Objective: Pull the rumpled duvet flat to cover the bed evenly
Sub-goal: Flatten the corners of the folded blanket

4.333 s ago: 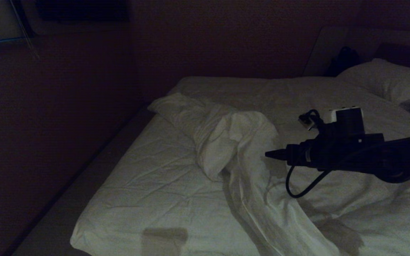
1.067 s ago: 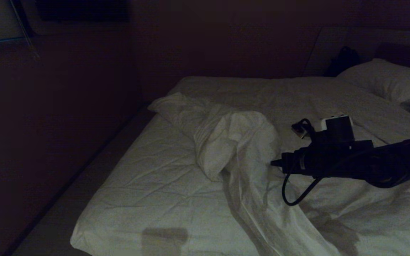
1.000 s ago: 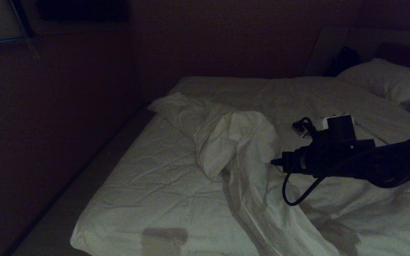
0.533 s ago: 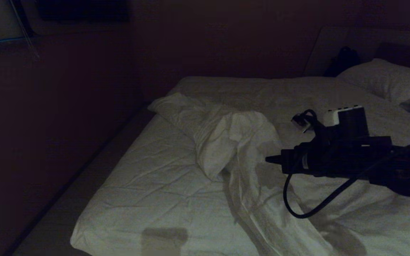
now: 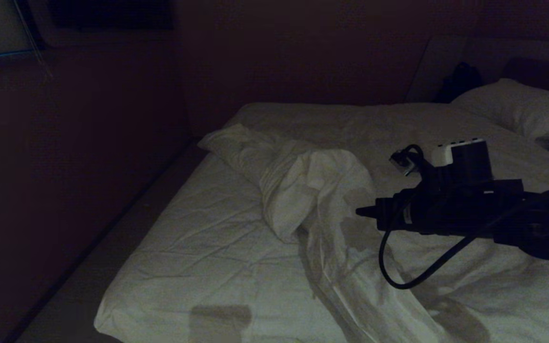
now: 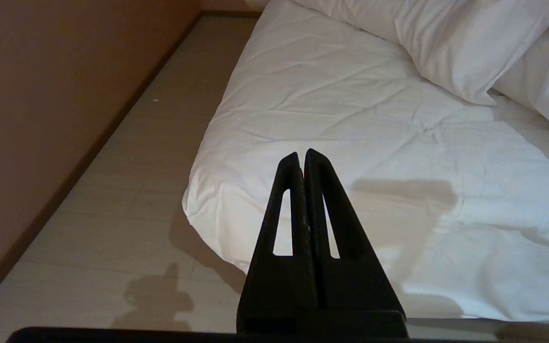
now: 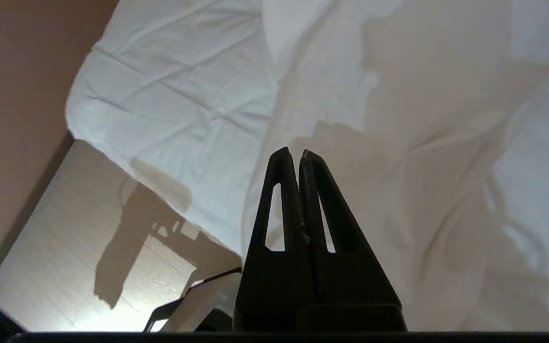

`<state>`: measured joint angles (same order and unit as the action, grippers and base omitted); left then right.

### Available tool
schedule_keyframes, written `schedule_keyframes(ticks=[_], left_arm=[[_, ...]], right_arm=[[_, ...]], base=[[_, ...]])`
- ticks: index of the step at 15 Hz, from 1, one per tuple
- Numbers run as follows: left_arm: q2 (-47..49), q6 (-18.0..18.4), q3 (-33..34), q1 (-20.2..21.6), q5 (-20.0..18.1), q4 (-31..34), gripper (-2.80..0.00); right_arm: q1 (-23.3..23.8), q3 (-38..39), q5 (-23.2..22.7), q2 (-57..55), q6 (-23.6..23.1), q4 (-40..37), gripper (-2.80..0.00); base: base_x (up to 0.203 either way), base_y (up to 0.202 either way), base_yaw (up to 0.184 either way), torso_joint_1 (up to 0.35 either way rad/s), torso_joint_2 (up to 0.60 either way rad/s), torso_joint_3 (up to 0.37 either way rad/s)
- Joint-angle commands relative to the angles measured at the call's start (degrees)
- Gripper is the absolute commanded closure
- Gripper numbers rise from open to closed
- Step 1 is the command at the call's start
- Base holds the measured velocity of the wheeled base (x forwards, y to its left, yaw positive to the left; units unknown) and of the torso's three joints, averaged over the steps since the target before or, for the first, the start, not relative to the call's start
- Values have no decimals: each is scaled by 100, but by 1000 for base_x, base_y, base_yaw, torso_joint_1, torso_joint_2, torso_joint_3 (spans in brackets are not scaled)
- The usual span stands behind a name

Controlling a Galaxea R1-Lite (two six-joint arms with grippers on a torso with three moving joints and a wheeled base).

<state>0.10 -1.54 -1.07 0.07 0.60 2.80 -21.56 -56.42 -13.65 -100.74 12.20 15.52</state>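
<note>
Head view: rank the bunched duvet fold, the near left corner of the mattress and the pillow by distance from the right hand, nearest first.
1. Bunched duvet fold: just ahead of the right hand, which is shut and holds nothing.
2. Pillow: at the head of the bed, up and right behind the arm.
3. Near left mattress corner: low left, by the floor. It and the pillow are fairly close to call.

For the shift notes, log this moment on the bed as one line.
right gripper: jaws shut, empty, above duvet | left gripper: shut, near bed corner | duvet: bunched, fitted sheet exposed
</note>
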Motion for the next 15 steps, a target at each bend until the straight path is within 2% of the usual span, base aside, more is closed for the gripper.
schedule_keyframes(ticks=[1, 2, 3, 15], left_arm=[[-1, -5, -5, 1, 2, 1, 0], [-1, -5, -6, 1, 2, 1, 0], [-1, -5, 2, 1, 2, 1, 0], [-1, -5, 2, 1, 2, 1, 0]], right_arm=[[44, -48, 118, -160, 10, 12, 0], [91, -81, 122, -212, 10, 9, 0], [158, -109, 117, -293, 10, 5, -280], [418, -293, 108, -782, 19, 4, -280]], base=[[0, 0, 0, 0, 0, 0], [0, 0, 0, 0, 0, 0], [0, 0, 0, 0, 0, 0], [0, 0, 0, 0, 0, 0]])
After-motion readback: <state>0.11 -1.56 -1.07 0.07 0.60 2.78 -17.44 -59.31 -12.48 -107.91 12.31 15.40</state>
